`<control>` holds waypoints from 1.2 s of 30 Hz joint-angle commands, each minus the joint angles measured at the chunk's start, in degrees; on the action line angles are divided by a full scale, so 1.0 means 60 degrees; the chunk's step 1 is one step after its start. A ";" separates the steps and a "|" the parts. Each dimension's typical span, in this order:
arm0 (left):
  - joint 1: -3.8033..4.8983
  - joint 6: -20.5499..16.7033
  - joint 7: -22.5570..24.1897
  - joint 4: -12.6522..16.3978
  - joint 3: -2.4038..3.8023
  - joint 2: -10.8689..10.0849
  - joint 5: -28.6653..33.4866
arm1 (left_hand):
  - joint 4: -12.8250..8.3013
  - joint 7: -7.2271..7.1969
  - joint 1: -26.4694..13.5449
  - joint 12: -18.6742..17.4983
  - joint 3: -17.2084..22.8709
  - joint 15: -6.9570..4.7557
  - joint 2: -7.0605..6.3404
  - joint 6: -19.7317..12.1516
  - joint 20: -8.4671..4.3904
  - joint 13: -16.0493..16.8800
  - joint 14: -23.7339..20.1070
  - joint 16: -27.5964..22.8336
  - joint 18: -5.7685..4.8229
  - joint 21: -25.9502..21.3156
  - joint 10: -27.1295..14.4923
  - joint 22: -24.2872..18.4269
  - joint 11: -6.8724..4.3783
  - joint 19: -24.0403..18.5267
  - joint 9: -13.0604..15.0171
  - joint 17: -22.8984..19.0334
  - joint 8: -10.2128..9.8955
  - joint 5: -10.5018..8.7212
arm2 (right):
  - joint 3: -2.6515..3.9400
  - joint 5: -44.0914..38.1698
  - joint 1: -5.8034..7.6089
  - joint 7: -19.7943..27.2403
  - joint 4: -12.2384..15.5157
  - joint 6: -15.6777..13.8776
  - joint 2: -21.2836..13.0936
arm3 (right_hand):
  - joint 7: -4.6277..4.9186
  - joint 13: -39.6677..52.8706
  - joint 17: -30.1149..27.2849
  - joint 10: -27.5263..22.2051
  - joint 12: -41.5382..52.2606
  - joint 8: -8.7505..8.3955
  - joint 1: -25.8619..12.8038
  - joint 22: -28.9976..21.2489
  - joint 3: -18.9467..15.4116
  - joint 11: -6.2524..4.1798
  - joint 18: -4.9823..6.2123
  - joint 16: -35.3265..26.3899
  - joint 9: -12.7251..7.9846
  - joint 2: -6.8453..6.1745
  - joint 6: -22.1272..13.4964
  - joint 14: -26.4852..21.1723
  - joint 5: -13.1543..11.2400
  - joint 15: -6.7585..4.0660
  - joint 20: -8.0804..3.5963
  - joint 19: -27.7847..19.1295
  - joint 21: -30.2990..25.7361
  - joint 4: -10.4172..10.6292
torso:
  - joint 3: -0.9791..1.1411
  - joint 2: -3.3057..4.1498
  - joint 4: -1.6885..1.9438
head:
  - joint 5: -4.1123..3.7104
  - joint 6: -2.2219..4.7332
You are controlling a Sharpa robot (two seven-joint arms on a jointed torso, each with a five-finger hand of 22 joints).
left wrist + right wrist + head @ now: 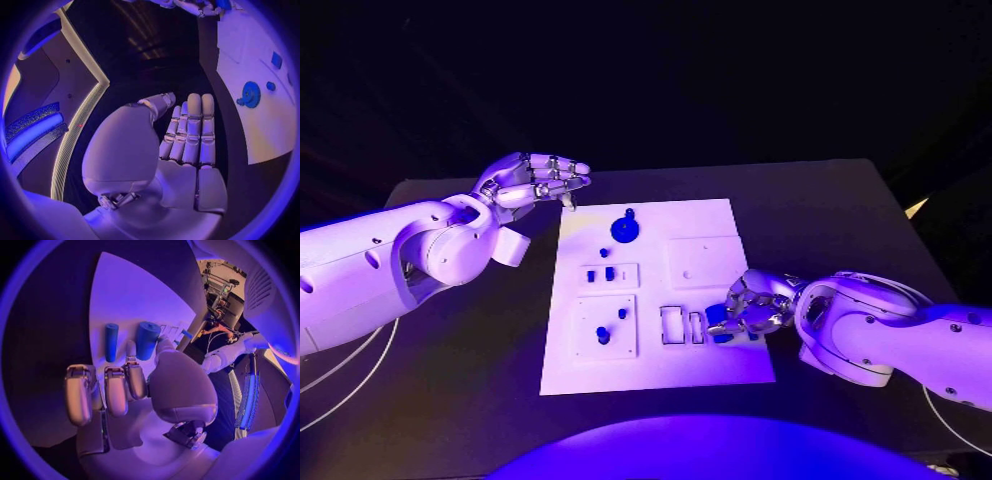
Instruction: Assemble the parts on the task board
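Right hand (750, 312): we have it low over the near right part of the task board (718, 225), fingers curled in around a blue cylindrical part (147, 339); the thumb and a finger seem to pinch it, so we judge it held.
Second cylinder (111, 341): a thinner blue peg just beside the held one in the right wrist view; we cannot tell whether it stands in the board or lies on it.
Left hand (531, 180): raised over the table (834, 200) at the board's far left corner, fingers curled together on nothing.
Blue gear (626, 229): sits on the far half of the board, with a small blue stud (604, 252) just beside it.
Other parts: small blue pieces (603, 334) stand in the two recessed plates on the board's left side.
Slots (674, 325): narrow white recesses just beside our right hand, likely the target.
Step in hand: grasping the cylinder to lift it off the board, we judge.
How to do it well: keep the part upright, grip it firmly before lifting, lift straight up, and avoid knocking the neighbouring peg.
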 commanded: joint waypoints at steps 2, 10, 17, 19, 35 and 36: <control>0.0004 0.0163 0.0037 0.0014 0.0006 0.0001 0.0043 | 0.0030 0.0081 -0.0065 0.0059 -0.0028 -0.0004 0.0028 -0.0067 0.0047 0.0005 -0.0051 -0.0021 0.0061 -0.0049 -0.0083 -0.0020 0.0004 -0.0018 -0.0014 -0.0011 0.0035 0.0048 | -0.0057 -0.0198 -0.0090 -0.0419 -0.0116 0.0101 0.0034 | -0.0034 0.0870 0.1118 0.0047 0.0018 -0.0069 0.0686 0.2326 -0.0100 -0.0055 -0.0139 0.0062 -0.0163 0.0188 0.0118 0.0719 0.0587 -0.0114 -0.0077 0.0780 0.0080 -0.0031 | -0.0003 -0.0002 -0.0008 | 0.0000 -0.0001; 0.0004 0.0177 0.0004 0.0009 0.0006 0.0003 0.0043 | 0.0032 0.0081 -0.0065 0.0062 -0.0024 -0.0004 0.0034 -0.0068 0.0047 0.0005 -0.0051 -0.0020 0.0061 -0.0051 -0.0086 -0.0022 0.0003 -0.0018 -0.0015 -0.0011 0.0037 0.0050 | -0.0055 0.0366 -0.0086 -0.0480 -0.0002 -0.0462 -0.0033 | -0.0133 0.0970 0.1226 0.0125 0.0047 -0.0209 0.1852 0.2346 0.0394 -0.0151 -0.0154 0.0098 -0.0327 0.0440 0.0352 0.0739 0.1670 -0.0192 -0.0142 0.0801 0.0162 -0.0026 | -0.0002 -0.0006 -0.0005 | 0.0004 0.0027; 0.0004 0.0210 -0.0038 -0.0013 0.0005 0.0022 0.0043 | 0.0032 0.0081 -0.0065 0.0062 -0.0024 -0.0004 0.0034 -0.0068 0.0047 0.0005 -0.0051 -0.0020 0.0061 -0.0051 -0.0086 -0.0022 0.0003 -0.0018 -0.0015 -0.0011 0.0037 0.0050 | -0.0053 0.1524 0.0111 -0.0430 0.0258 -0.0909 -0.0153 | -0.0181 0.0991 0.1274 0.0133 0.0009 -0.0301 0.2138 0.2337 0.0862 -0.0200 -0.0148 0.0112 -0.0412 0.0318 0.0483 0.0746 0.2401 -0.0236 -0.0187 0.0788 0.0133 -0.0008 | -0.0009 -0.0005 0.0001 | -0.0052 0.0090; 0.0004 0.0204 -0.0056 -0.0023 0.0004 0.0036 0.0037 | 0.0022 0.0077 -0.0050 0.0077 -0.0010 -0.0009 0.0043 -0.0073 0.0046 0.0004 -0.0054 -0.0020 0.0064 -0.0059 -0.0098 -0.0028 0.0000 -0.0015 -0.0017 -0.0012 0.0044 0.0058 | -0.0052 0.1889 0.0267 -0.0397 0.0411 -0.1041 -0.0209 | -0.0180 0.0993 0.1291 0.0134 0.0000 -0.0312 0.2102 0.2336 0.0939 -0.0200 -0.0148 0.0117 -0.0421 0.0292 0.0503 0.0749 0.2505 -0.0237 -0.0190 0.0786 0.0130 0.0007 | -0.0003 -0.0010 -0.0013 | -0.0063 0.0108; 0.0004 0.0235 -0.0090 -0.0004 -0.0005 0.0062 -0.0072 | -0.0271 0.0078 0.0278 0.0202 0.0275 -0.0058 0.0131 -0.0068 -0.0028 -0.0017 -0.0100 -0.0087 0.0067 0.0115 -0.0123 0.0098 0.0000 0.0004 -0.0039 -0.0059 0.0104 0.0131 | -0.0049 0.2514 0.0636 -0.0120 0.0679 -0.0877 0.0000 | -0.0181 0.1092 0.1408 0.0222 0.0053 -0.0342 0.1166 0.2374 0.1323 -0.0198 -0.0176 0.0158 -0.0441 -0.0045 0.0652 0.0772 0.2830 -0.0233 -0.0187 0.0830 0.0278 0.0026 | -0.0010 -0.0003 -0.0018 | -0.0009 0.0146; 0.0004 0.0239 -0.0085 -0.0002 -0.0005 0.0066 -0.0076 | -0.0289 0.0081 0.0287 0.0210 0.0303 -0.0058 0.0136 -0.0066 -0.0031 -0.0021 -0.0099 -0.0093 0.0067 0.0142 -0.0125 0.0120 -0.0003 -0.0005 -0.0043 -0.0064 0.0108 0.0135 | -0.0050 0.2520 0.0608 -0.0116 0.0651 -0.0843 0.0070 | -0.0185 0.1088 0.1408 0.0221 0.0043 -0.0336 0.1105 0.2371 0.1347 -0.0200 -0.0175 0.0158 -0.0436 -0.0057 0.0663 0.0772 0.2781 -0.0234 -0.0188 0.0827 0.0269 0.0024 | -0.0010 -0.0005 -0.0007 | -0.0007 0.0143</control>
